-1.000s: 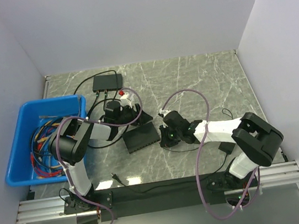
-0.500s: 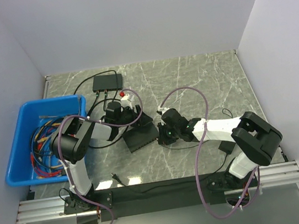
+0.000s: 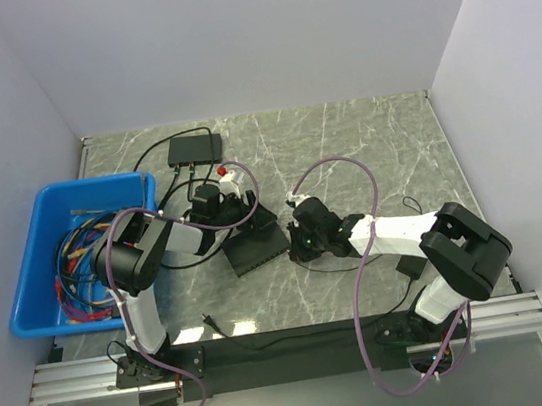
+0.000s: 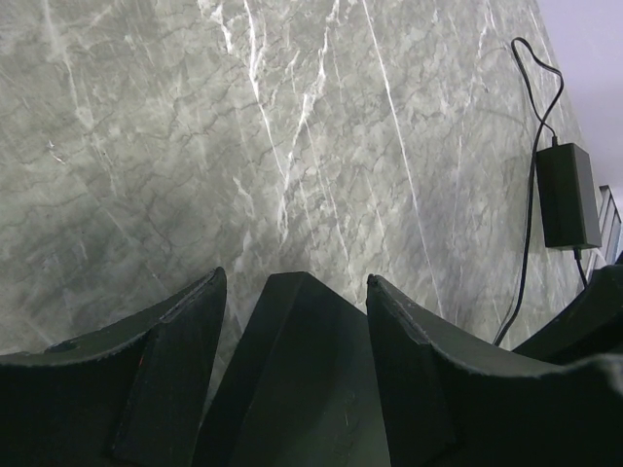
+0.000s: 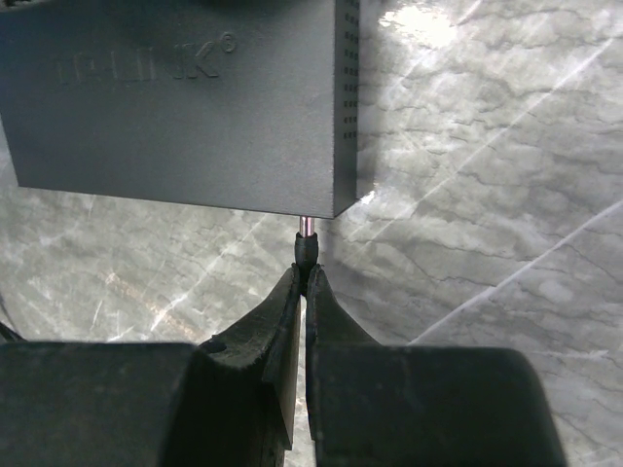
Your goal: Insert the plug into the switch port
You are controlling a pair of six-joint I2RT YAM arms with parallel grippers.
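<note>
The switch [image 3: 258,250] is a small black box that lies slanted at mid-table. My left gripper [image 3: 240,215] is part open around its far end. In the left wrist view the box corner [image 4: 302,370] fills the space between the two fingers of that gripper [image 4: 297,284]. My right gripper [image 5: 306,277] is shut on the plug [image 5: 307,251], a short black barrel with a metal tip. That tip touches the near edge of the switch [image 5: 175,97] by its right corner. The switch port itself is hidden on that edge face. In the top view the right gripper [image 3: 299,244] sits just right of the box.
A second small black box [image 3: 193,151] with cables stands at the back. A blue bin [image 3: 30,287] at the left holds coloured wires [image 3: 78,265]. A black power adapter [image 4: 568,195] lies at the right, near the right arm. A loose connector [image 3: 210,323] lies at the front.
My right gripper has shifted a little to the left, bringing the plug up against the switch. The left arm and the box have stayed put.
</note>
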